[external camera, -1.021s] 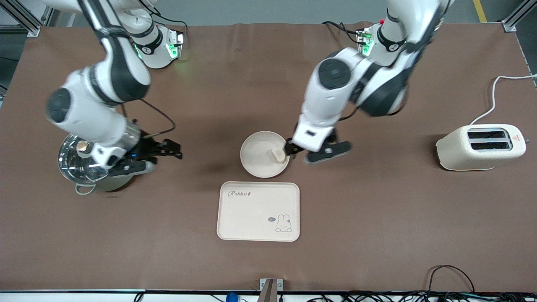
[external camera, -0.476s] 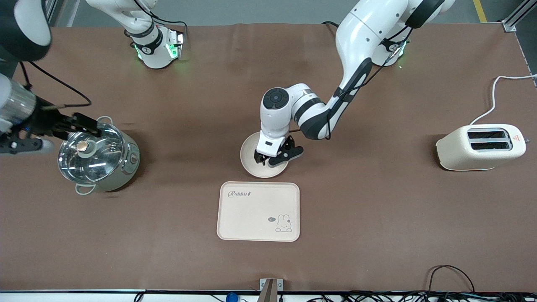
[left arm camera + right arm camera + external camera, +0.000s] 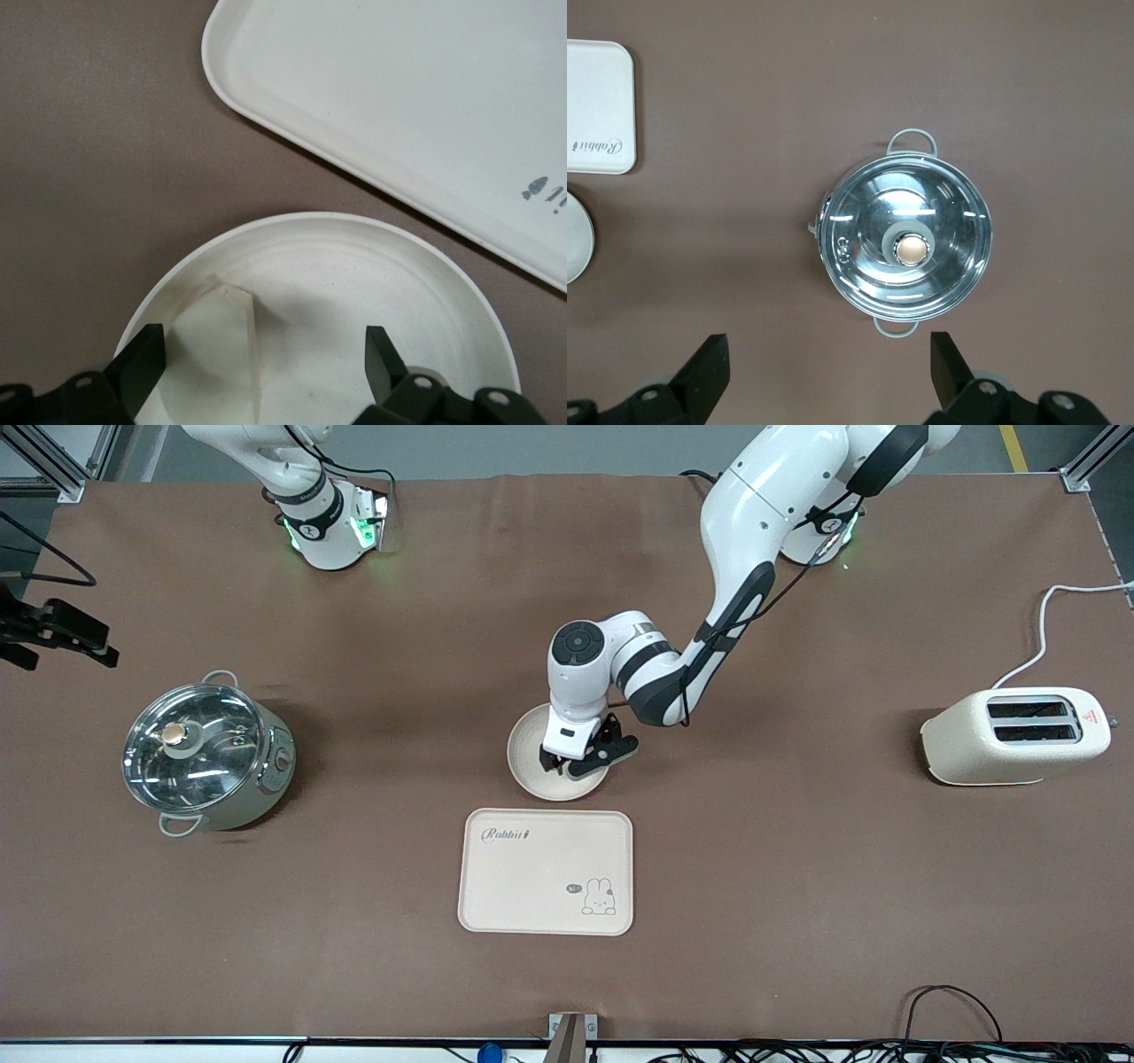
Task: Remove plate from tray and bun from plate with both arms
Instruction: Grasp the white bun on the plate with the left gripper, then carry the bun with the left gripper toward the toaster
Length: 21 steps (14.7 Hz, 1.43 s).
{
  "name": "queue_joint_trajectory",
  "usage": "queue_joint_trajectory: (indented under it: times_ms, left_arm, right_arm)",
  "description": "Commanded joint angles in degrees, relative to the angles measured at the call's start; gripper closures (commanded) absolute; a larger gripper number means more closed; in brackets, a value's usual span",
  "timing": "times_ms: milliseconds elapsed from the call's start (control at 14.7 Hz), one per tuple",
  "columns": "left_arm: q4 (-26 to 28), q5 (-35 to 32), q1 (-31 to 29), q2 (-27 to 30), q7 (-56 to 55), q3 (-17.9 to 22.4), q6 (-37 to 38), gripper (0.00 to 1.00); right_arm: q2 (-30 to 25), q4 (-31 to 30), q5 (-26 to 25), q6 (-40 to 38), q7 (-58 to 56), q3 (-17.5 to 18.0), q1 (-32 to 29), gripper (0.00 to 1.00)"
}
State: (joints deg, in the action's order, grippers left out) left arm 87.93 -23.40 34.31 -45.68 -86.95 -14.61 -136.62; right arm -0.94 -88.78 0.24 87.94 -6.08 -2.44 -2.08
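The round plate (image 3: 529, 751) sits on the table just farther from the front camera than the rabbit tray (image 3: 545, 872), which has nothing on it. My left gripper (image 3: 578, 764) is down in the plate and hides the bun in the front view. In the left wrist view the bun (image 3: 213, 354) lies in the plate (image 3: 354, 266) between my open left gripper's (image 3: 261, 350) fingers, close to one finger (image 3: 142, 359); the tray (image 3: 399, 106) lies alongside. My right gripper (image 3: 62, 638) is open and empty, high over the table at the right arm's end.
A steel pot with a glass lid (image 3: 205, 753) stands toward the right arm's end; it shows below my right gripper (image 3: 828, 354) in the right wrist view (image 3: 908, 243). A cream toaster (image 3: 1014, 735) with its cord stands toward the left arm's end.
My left gripper has come down over the plate and now straddles the bun. My right arm has lifted away from beside the pot toward its end of the table.
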Motion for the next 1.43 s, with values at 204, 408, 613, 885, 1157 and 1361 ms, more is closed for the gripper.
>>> queue_joint_trajectory:
  times_ms: [204, 408, 613, 885, 1157, 1361]
  left_arm:
    - [0.14, -1.21, 0.58, 0.06, -1.73, 0.46, -0.40, 0.42]
    - [1.28, -1.21, 0.58, 0.06, -2.60, 0.46, -2.69, 0.67]
    - [1.19, -1.29, 0.67, -0.11, -3.49, 0.46, -2.78, 0.84]
    - [1.11, -1.29, 0.85, 0.50, -3.14, 0.46, -2.34, 1.00]
    - [0.75, -0.42, -0.12, 7.51, 2.46, -0.51, 9.58, 1.00]
    - [1.37, 6.59, -5.72, 14.98, 19.30, -1.47, 18.20, 1.00]
  right_arm:
    - [-0.11, 0.62, -1.21, -1.98, 0.01, 0.42, 0.32, 0.00]
    - [-0.38, 0.53, -1.21, -3.22, 2.72, 0.33, 0.50, 0.00]
    - [-0.12, 0.44, -1.30, -2.69, 3.36, 0.42, 0.41, 0.00]
    - [-0.03, 0.62, -1.21, -2.78, 3.35, 0.77, 0.41, 0.00]
    - [-0.03, 0.45, -1.03, -3.13, 3.44, 0.68, 0.15, 0.00]
    - [-0.03, 0.53, -0.95, -2.78, 3.27, 0.68, 0.23, 0.00]
